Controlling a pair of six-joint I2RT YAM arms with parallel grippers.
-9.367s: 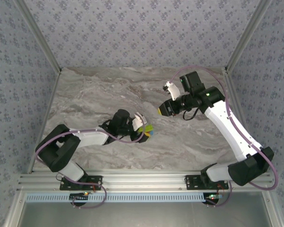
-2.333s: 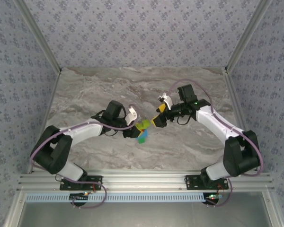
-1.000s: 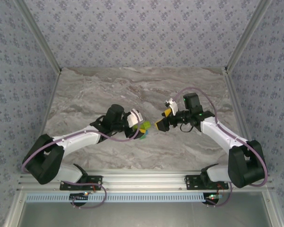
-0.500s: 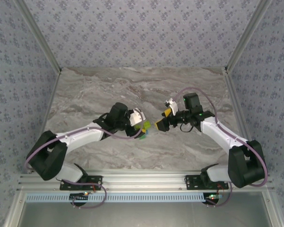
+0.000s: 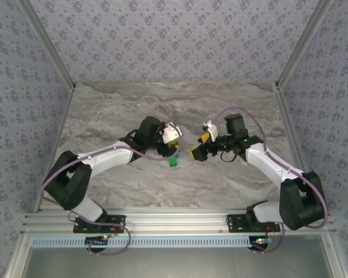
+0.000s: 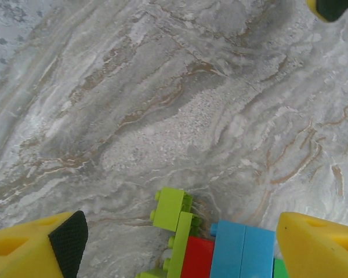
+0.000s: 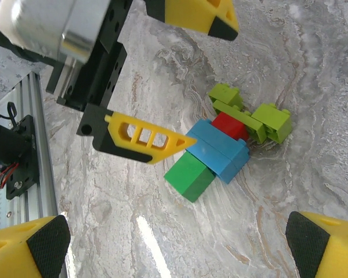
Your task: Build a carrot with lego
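Observation:
The carrot (image 7: 226, 145) lies flat on the marble table: a lime-green forked end, a red brick, two blue bricks and a green tip. In the top view the carrot (image 5: 174, 160) rests just below my left gripper (image 5: 173, 139), which hangs open above it without touching. In the left wrist view the carrot (image 6: 220, 252) sits at the bottom edge, between the spread yellow fingers (image 6: 37, 249). My right gripper (image 5: 198, 146) stands open a little to the carrot's right. In the right wrist view my left gripper (image 7: 214, 87) hovers over the figure.
The marble table (image 5: 116, 116) is bare around the carrot. Patterned walls and metal corner posts (image 5: 46, 43) close in the back and sides. An aluminium rail (image 5: 174, 223) runs along the near edge by the arm bases.
My left gripper has opened wider and pulled back up and away from the carrot, which now lies free on the table. The right arm has come down and opened its gripper.

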